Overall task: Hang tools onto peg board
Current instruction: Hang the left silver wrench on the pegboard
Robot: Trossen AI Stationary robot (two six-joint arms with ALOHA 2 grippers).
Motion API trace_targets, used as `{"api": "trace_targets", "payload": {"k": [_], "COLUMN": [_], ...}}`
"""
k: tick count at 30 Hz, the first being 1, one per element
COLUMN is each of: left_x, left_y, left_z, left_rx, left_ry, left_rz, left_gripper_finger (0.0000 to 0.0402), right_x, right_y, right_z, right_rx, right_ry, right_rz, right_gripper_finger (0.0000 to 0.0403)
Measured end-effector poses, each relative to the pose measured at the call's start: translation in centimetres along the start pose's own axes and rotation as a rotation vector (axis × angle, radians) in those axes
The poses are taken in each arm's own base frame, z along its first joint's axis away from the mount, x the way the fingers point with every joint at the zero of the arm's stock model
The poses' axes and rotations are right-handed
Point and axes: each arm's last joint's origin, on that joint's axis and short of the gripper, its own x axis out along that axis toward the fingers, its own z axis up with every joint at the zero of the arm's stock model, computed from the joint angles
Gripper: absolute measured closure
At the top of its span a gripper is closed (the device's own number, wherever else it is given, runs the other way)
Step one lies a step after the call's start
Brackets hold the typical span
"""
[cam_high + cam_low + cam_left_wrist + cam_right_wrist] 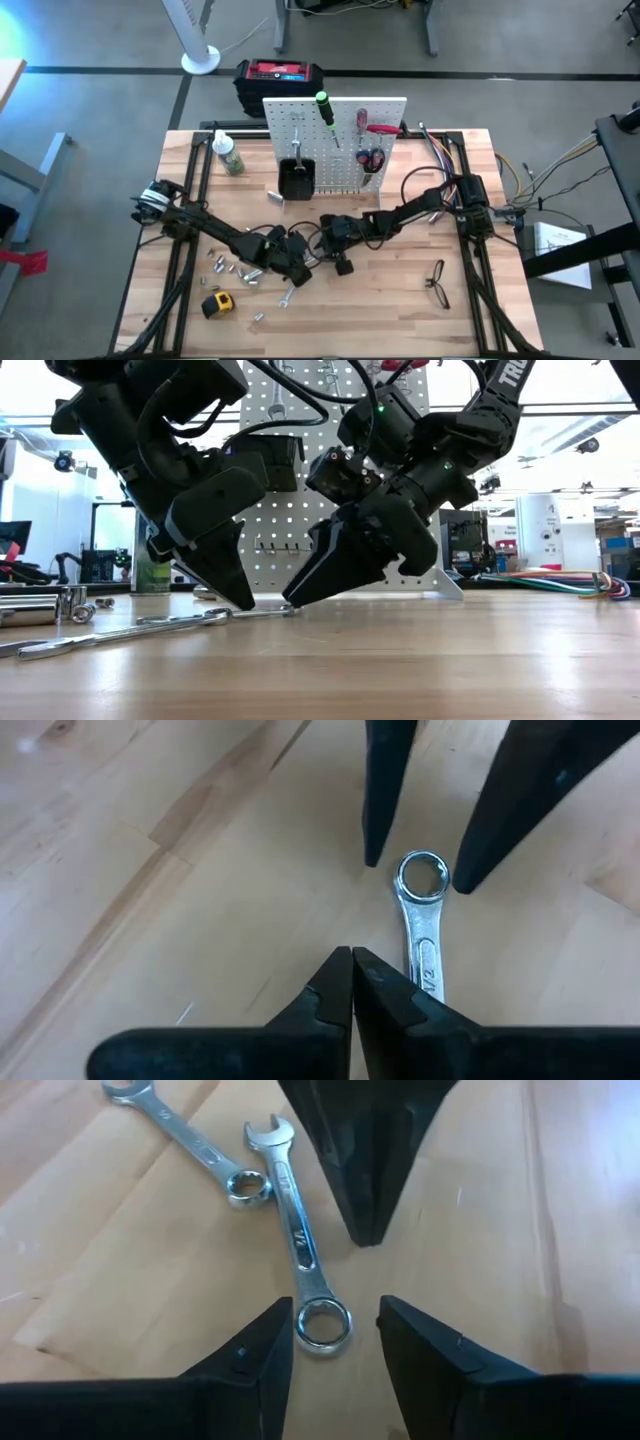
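Observation:
A silver wrench [300,1245] lies flat on the wooden table in front of the white peg board [300,125]. Its ring end [322,1325] sits between the fingers of my open right gripper [335,1320], which slants down from the table's right. My left gripper [351,960] is shut. Its tips point down at the table just beside the wrench's shaft, facing the right gripper. A second wrench [185,1140] lies with its ring end against the first one's open end. A green screwdriver [325,108], a red screwdriver [362,125] and red pliers [372,155] hang on the board. My right gripper has one finger [268,1345] close against the rim of the wrench's ring end [300,1328], and the other finger stands clear of it. I cannot tell whether the near finger touches the ring. The wrench lies flat on the table.
A yellow tape measure [217,303] and small sockets [228,267] lie near left, and black-framed glasses [437,282] near right. A green-labelled bottle [229,157] stands left of the board. A black bin [296,178] sits on its front, and a red-and-black box [280,78] behind it.

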Motion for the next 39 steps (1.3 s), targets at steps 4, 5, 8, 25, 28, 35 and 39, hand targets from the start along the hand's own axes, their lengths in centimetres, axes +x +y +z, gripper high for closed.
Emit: {"api": "trace_targets", "payload": {"k": [4,5,8,25,28,35,39], "left_x": [0.0,0.0,0.1,0.1,0.1,-0.7,-2.7], "left_y": [0.0,0.1,0.2,0.2,0.2,0.2,0.6], "left_z": [0.0,0.1,0.2,0.1,0.1,0.4,1.0], "left_rx": [-0.002,-0.003,-0.007,-0.017,-0.017,-0.032,-0.029], "left_ry": [0.000,-0.001,-0.002,0.003,0.003,0.039,0.036], "left_rz": [0.001,0.001,0.003,0.003,0.003,-0.039,-0.032], "left_gripper_finger": [0.0401,0.0401,0.0401,0.0401,0.0401,0.0401,0.0401], "right_x": [0.1,0.3,1.5,1.5,1.6,0.2,-1.7], "right_y": [0.0,-0.1,-0.2,-1.1,-1.0,-0.7,-0.3], "right_z": [-0.1,-0.2,-0.6,-1.1,-1.0,0.3,1.4], "right_rx": [0.002,0.003,0.031,0.070,0.064,0.052,-0.010], "right_ry": [0.002,0.003,0.015,0.094,0.094,0.104,0.166], "right_rz": [-0.001,0.000,0.011,0.070,0.071,0.069,0.013], "right_gripper_finger": [0.0264,0.0263,0.0259,0.0356,0.0356,0.0383,0.0401]}}
